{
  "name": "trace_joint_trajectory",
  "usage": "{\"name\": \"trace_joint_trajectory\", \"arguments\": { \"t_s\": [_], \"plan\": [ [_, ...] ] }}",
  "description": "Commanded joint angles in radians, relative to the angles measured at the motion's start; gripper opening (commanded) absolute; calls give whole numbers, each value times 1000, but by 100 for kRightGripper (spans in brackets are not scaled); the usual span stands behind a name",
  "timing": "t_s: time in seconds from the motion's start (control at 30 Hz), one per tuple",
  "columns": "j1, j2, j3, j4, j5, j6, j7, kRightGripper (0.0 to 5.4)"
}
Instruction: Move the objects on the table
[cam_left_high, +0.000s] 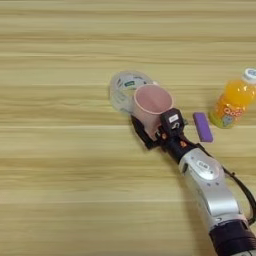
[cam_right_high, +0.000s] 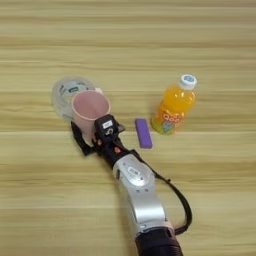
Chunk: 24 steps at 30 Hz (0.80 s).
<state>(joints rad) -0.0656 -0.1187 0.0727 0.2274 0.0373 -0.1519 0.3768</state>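
Pink plastic cup (cam_left_high: 152, 102) upright near the middle of the table (cam_left_high: 60, 190), mouth open to the camera, its whole body taken between the two black fingers of the right gripper (cam_left_high: 152, 134). One finger (cam_left_high: 140, 131) shows along the cup's near-left side; the other lies behind the wrist block on the near-right side, so the pincer stands closed to the cup's width with the cup held between. Clear tape roll (cam_left_high: 124, 87) lying flat just behind and to the left of the cup, their outlines overlapping; whether they touch cannot be told. A white-green label on the band of the roll is too small to make out.

Right arm (cam_right_high: 137, 195) entering from the bottom edge, silver forearm stretched diagonally up and to the left, black wrist with orange fittings directly below the cup, a black cable looping along the forearm's right side.

Small purple block (cam_left_high: 202, 126) flat on the wood just right of the wrist, apart from it. Orange juice bottle (cam_right_high: 173, 106) with white cap, upright, just right of the block and well apart from the cup
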Motion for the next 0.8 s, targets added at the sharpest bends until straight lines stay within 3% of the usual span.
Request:
{"name": "trace_joint_trajectory", "arguments": {
  "t_s": [0.03,0.53,0.8],
  "plan": [
    [-44,-1,-10,-70,8,-23,-17,414],
    [35,-24,-21,-220,7,2,-35,413],
    [83,-54,-84,-256,23,24,-49,413]
  ]
}}
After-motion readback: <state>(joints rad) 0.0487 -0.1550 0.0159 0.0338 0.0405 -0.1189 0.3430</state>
